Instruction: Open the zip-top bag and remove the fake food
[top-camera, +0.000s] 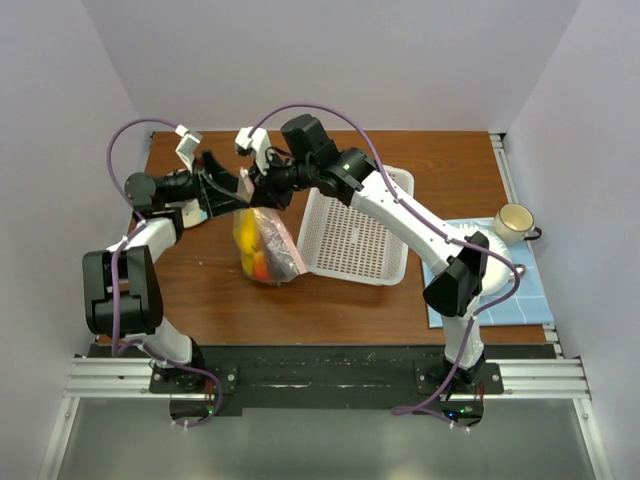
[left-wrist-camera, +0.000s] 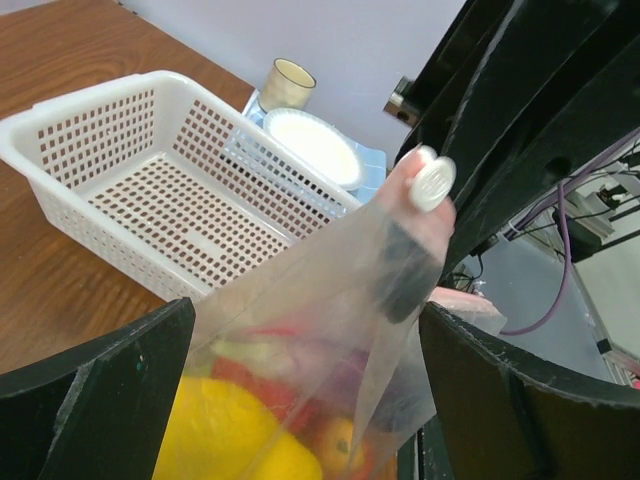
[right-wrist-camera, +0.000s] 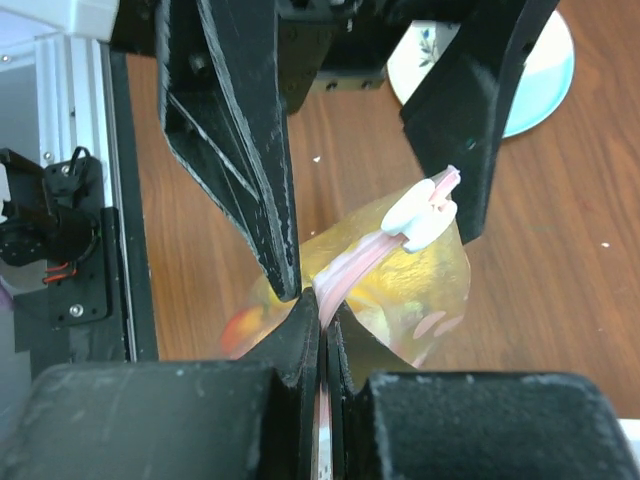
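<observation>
The clear zip-top bag (top-camera: 268, 240) hangs above the table, lifted by its pink zipper strip (right-wrist-camera: 372, 255). My right gripper (right-wrist-camera: 323, 312) is shut on that strip, a little way from the white slider (right-wrist-camera: 421, 215). My left gripper (left-wrist-camera: 305, 318) is open, one finger on each side of the bag's upper part, and I cannot tell whether they touch it. The slider (left-wrist-camera: 433, 183) sits just above those fingers. The fake food (left-wrist-camera: 235, 430) lies inside the bag's bottom: yellow, red and orange pieces. In the top view both grippers (top-camera: 228, 190) (top-camera: 262, 188) meet over the bag.
A white perforated basket (top-camera: 350, 272) stands right of the bag, its wall (left-wrist-camera: 90, 140) close behind it in the left wrist view. A cup (top-camera: 513, 222) and a plate (left-wrist-camera: 312, 145) sit on a blue cloth (top-camera: 500, 295) at the far right.
</observation>
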